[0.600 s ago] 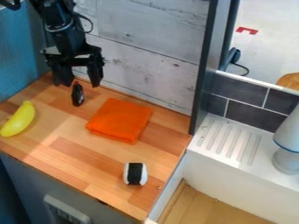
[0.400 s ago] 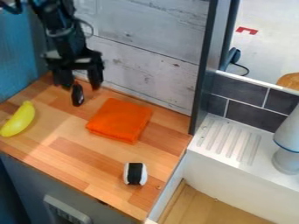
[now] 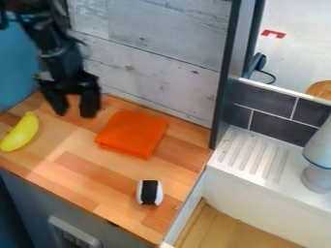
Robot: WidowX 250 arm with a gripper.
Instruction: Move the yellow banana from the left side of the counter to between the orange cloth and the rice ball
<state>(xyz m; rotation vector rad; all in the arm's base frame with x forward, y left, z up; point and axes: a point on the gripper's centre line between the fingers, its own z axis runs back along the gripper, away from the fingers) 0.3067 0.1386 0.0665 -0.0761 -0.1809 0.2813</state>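
My gripper (image 3: 74,109) hangs open low over the back left of the wooden counter, its two fingers apart. The small dark bottle is hidden, apparently behind the finger on the right. To the right of the gripper lies a folded orange cloth (image 3: 132,133). A yellow banana (image 3: 21,131) rests at the counter's left side, lower left of the gripper. Near the front right is a white sushi roll with a black band (image 3: 150,192), apart from everything else.
A whitewashed plank wall (image 3: 148,63) runs behind the counter (image 3: 77,179). At the right stand a dark upright post (image 3: 225,97), a white sink with a ridged ledge (image 3: 249,157) and a pale grey object (image 3: 318,160).
The gripper has moved left and down, nearer to the counter, and its fingers now cover the place where the dark bottle showed. Cloth, banana and sushi roll have stayed put.
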